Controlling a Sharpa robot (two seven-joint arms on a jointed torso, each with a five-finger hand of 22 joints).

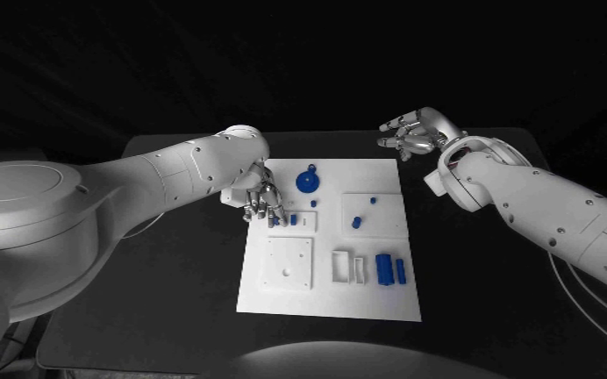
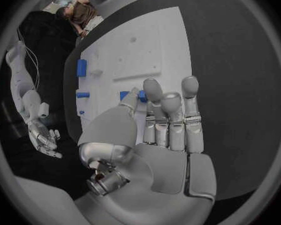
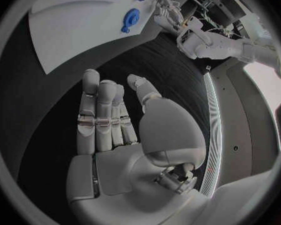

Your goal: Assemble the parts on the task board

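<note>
The white task board (image 1: pixel 285 296) lies mid-table with blue parts on it: a round disc with a stem (image 1: pixel 308 182), a small peg (image 1: pixel 357 219), two upright blocks (image 1: pixel 391 268) and small pieces (image 1: pixel 294 218) by its left edge. My left hand (image 1: pixel 263 199) hangs over that left edge, fingers straight and pointing down, tips beside the small pieces. In the left wrist view the left hand (image 2: pixel 159 130) has a small blue piece (image 2: pixel 124 95) between thumb and index finger; another lies just past the thumb. My right hand (image 1: pixel 411 138) hovers beyond the board's far right corner, fingers extended and empty (image 3: pixel 115 130).
White raised fixtures stand on the board: a square plate (image 1: pixel 289 263) and a slotted frame (image 1: pixel 348 267). Black table (image 1: pixel 152 309) surrounds the board on all sides. The right wrist view shows the round disc (image 3: pixel 131 19) and my left hand (image 3: pixel 165 7) at the board (image 3: pixel 72 20).
</note>
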